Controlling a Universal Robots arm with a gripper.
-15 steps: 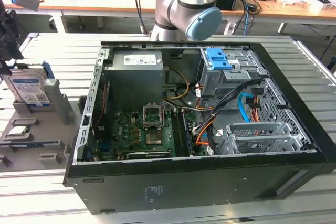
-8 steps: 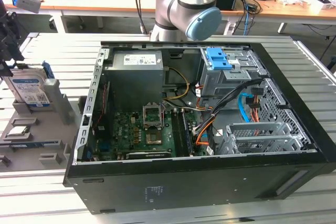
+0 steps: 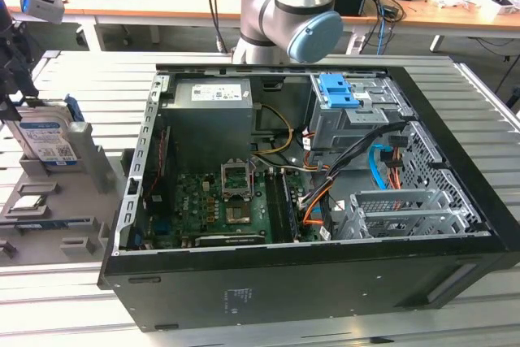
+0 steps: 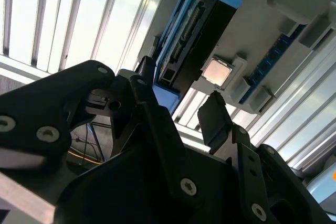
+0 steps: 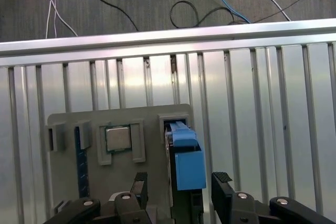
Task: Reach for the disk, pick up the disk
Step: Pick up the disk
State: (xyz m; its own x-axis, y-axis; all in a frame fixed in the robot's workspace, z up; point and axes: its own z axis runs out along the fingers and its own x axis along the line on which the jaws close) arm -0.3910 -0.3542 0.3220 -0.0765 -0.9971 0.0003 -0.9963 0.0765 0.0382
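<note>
The gripper (image 5: 180,181) holds its jaws wide open astride the disk (image 5: 188,162), seemingly untouched, upright in the grey holder (image 5: 60,177).

The exterior view gives me bright, even light from overhead. The slatted table (image 3: 81,79) shines pale and throws only soft shadows, while the inside of the computer case (image 3: 309,282) sits noticeably darker. In the second wrist view the slats glare almost white, and the hand (image 4: 177,83) in front of them is backlit, a near-black shape. In the first wrist view I see mild bright streaks along the slats, and the floor (image 5: 131,3) beyond is dim grey.
</note>
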